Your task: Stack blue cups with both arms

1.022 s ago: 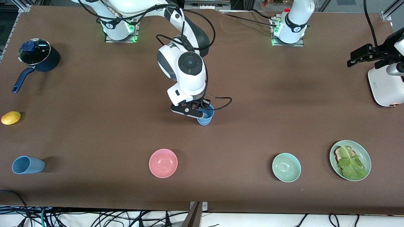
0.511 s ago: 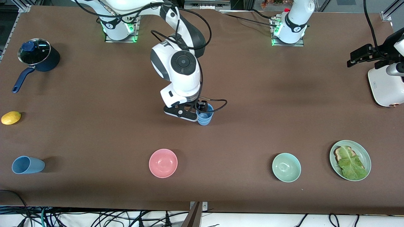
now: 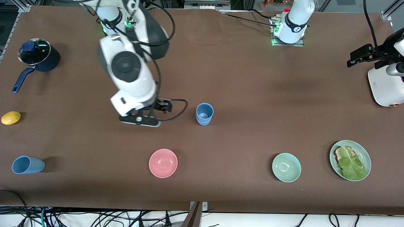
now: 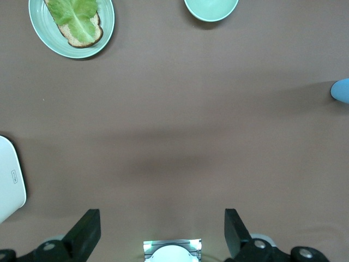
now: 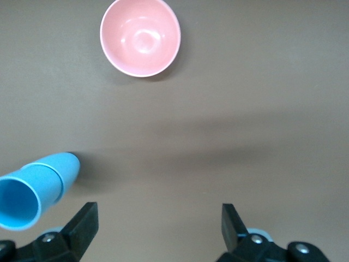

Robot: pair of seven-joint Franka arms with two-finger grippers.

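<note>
Two blue cups stand nested in one stack at the table's middle; the stack also shows in the right wrist view and at the edge of the left wrist view. A third blue cup stands upright near the front camera at the right arm's end. My right gripper hangs open and empty over bare table beside the stack, toward the right arm's end; its jaws stand wide apart. My left gripper is open and empty, waiting high over its own base, at the right edge of the front view.
A pink bowl and a mint-green bowl sit nearer the front camera. A green plate with toast and lettuce and a white appliance are at the left arm's end. A dark pot and a lemon are at the right arm's end.
My right gripper has let go of the upper cup, leaving it nested in the lower one, and has moved away toward the right arm's end. The left arm has not moved.
</note>
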